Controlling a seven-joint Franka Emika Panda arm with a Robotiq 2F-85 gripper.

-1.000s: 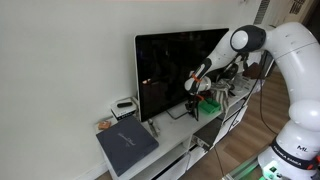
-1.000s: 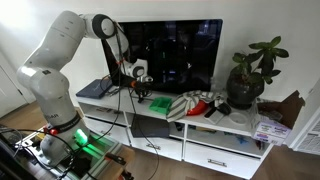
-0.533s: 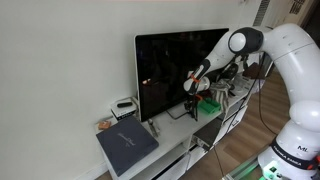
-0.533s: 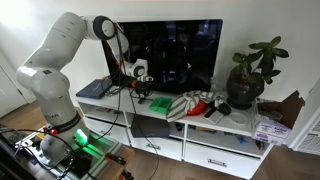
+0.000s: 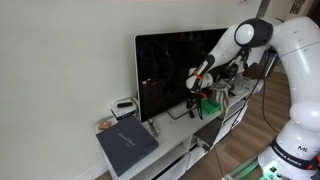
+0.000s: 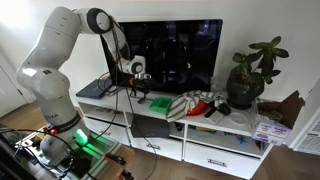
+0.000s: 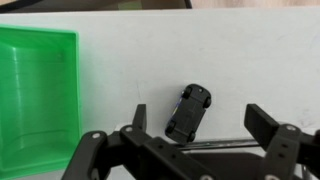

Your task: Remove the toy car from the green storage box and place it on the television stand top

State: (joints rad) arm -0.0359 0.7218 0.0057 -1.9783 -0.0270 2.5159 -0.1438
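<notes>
In the wrist view the dark toy car point(image 7: 189, 111) lies at a slant on the white television stand top point(image 7: 250, 50), free of any hold. My gripper point(image 7: 200, 122) hangs above it, open, with one finger on each side of the car and clear of it. The green storage box point(image 7: 35, 95) stands empty to the left of the car. In both exterior views the gripper point(image 5: 193, 102) point(image 6: 138, 90) hovers low over the stand in front of the television, next to the green storage box point(image 5: 209, 108) point(image 6: 160, 102). The car is too small to make out there.
A black television point(image 5: 178, 68) point(image 6: 170, 55) stands just behind the gripper. A dark blue-grey book point(image 5: 127, 146) point(image 6: 94, 88) lies at one end of the stand. A striped cloth point(image 6: 194, 104) and a potted plant point(image 6: 248, 78) sit further along. A thin metal foot of the television point(image 7: 200, 146) runs below the car.
The jaws have gone from shut to open and let go of the toy car, which now rests on the stand top. The arm has lifted slightly.
</notes>
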